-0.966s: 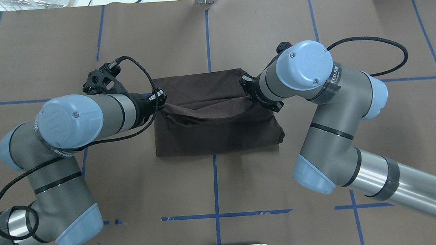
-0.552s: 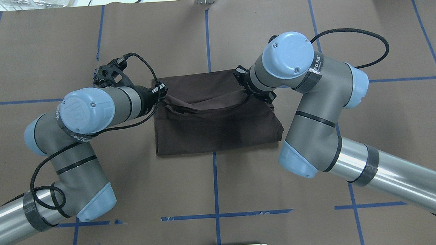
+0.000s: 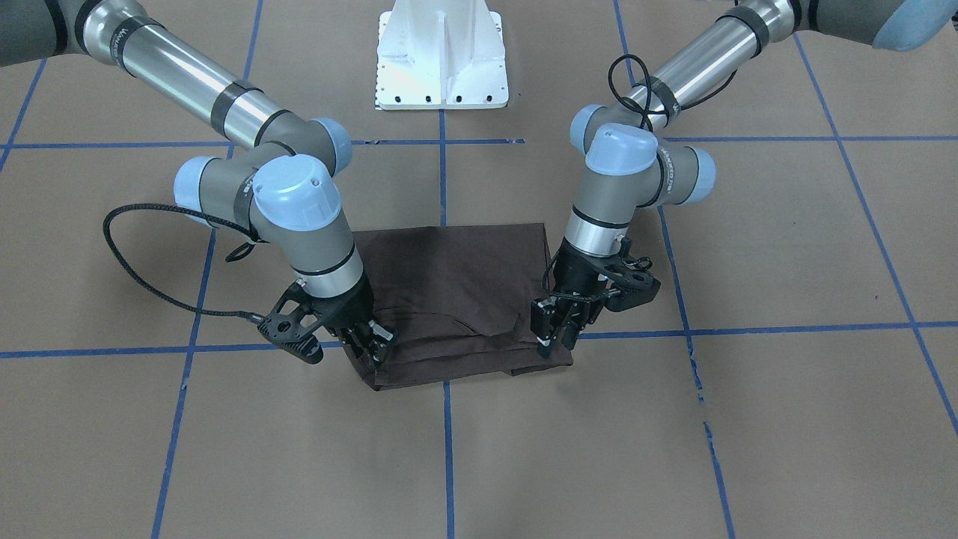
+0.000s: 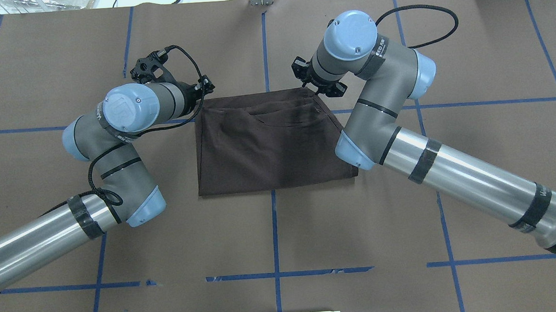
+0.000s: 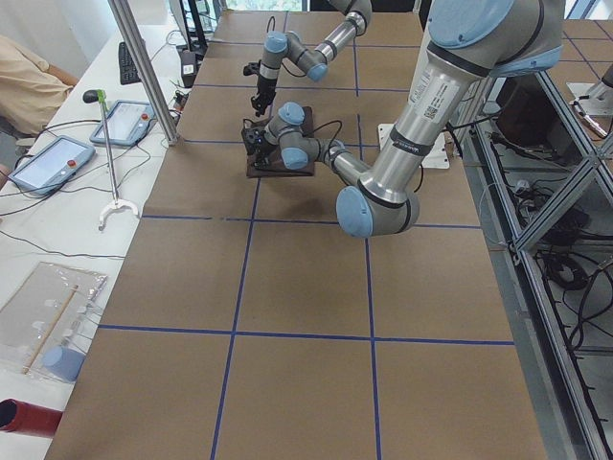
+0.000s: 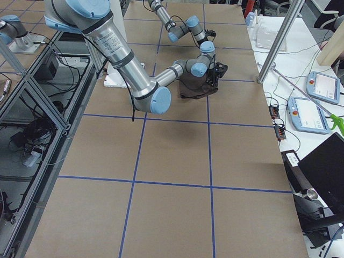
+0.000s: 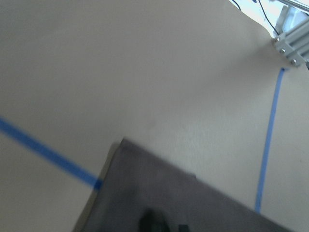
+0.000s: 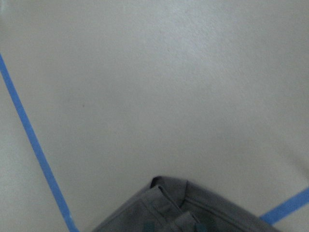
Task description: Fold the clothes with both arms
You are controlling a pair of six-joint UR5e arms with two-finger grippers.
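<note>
The dark brown T-shirt point(image 4: 272, 146) lies folded into a flat rectangle on the brown table, its folded-over layer ending at the far edge. It also shows in the front-facing view point(image 3: 456, 284). My left gripper point(image 4: 202, 90) is at the shirt's far left corner and is opening just above the cloth, having let go of the top layer's edge; in the front-facing view it point(image 3: 552, 340) points down on that corner. My right gripper point(image 4: 308, 84) is at the far right corner, low over the cloth point(image 3: 374, 348), and is also opening, having let go of the edge. Both wrist views show a cloth corner point(image 7: 183, 203) point(image 8: 193, 208) and bare table.
The table is covered in brown paper with blue tape lines point(image 4: 275, 233). The white pedestal base point(image 3: 441, 60) stands at the robot's side. Teach pendants point(image 5: 120, 123) and a metal post point(image 5: 144, 67) are on the operators' side beyond the shirt.
Both grippers have moved away from the robot, carrying the lifted shirt edge over to the far edge. The sagging fold now lies flat. Both arms have stretched forward.
</note>
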